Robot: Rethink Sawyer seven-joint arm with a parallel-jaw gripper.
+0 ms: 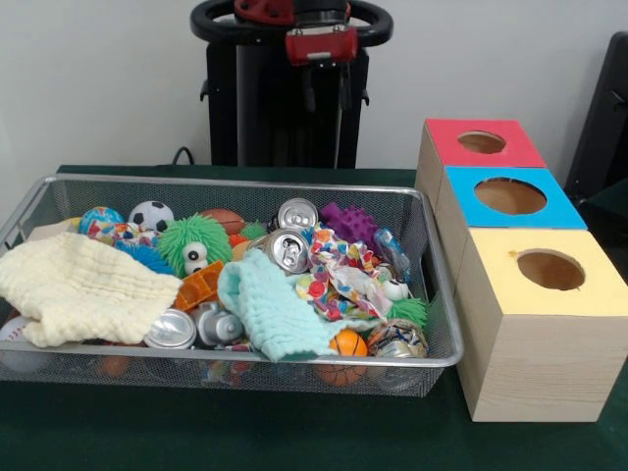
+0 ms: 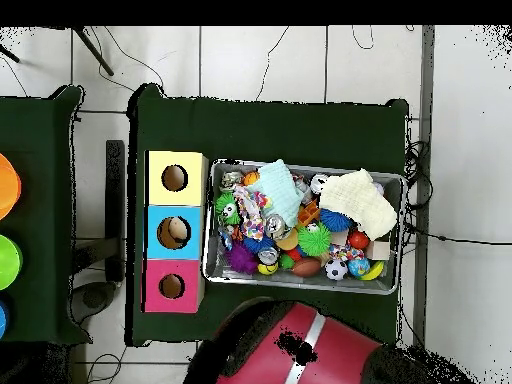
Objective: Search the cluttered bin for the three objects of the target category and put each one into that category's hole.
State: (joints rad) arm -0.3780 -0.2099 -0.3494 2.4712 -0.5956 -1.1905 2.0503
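The bin [image 1: 235, 183] is a shallow silver wire basket on the green table, also in the overhead view [image 2: 300, 284]. It is heaped with clutter: drink cans [image 1: 287, 248] [image 1: 297, 212] [image 1: 171, 330], a cream cloth [image 1: 78, 289], a mint cloth [image 1: 275, 309], a patterned cloth [image 1: 339, 275], a green fuzzy ball [image 1: 193, 243], a soccer ball [image 1: 151, 215] and a small basketball [image 1: 348, 343]. Beside it stand three wooden boxes, each with a round hole: red-topped [image 1: 446, 147], blue-topped [image 1: 471, 211], yellow-topped [image 1: 491, 285]. My gripper [image 1: 327, 90] hangs drawn back in front of the pedestal, beyond the bin, holding nothing.
A purple spiky toy [image 1: 348, 221] and a brown football [image 1: 226, 218] lie at the bin's far side. In the overhead view, my red arm [image 2: 300, 350] is folded near the base. A second dark table [image 2: 40, 200] holds coloured round things [image 2: 8, 190]. Cables run over the floor.
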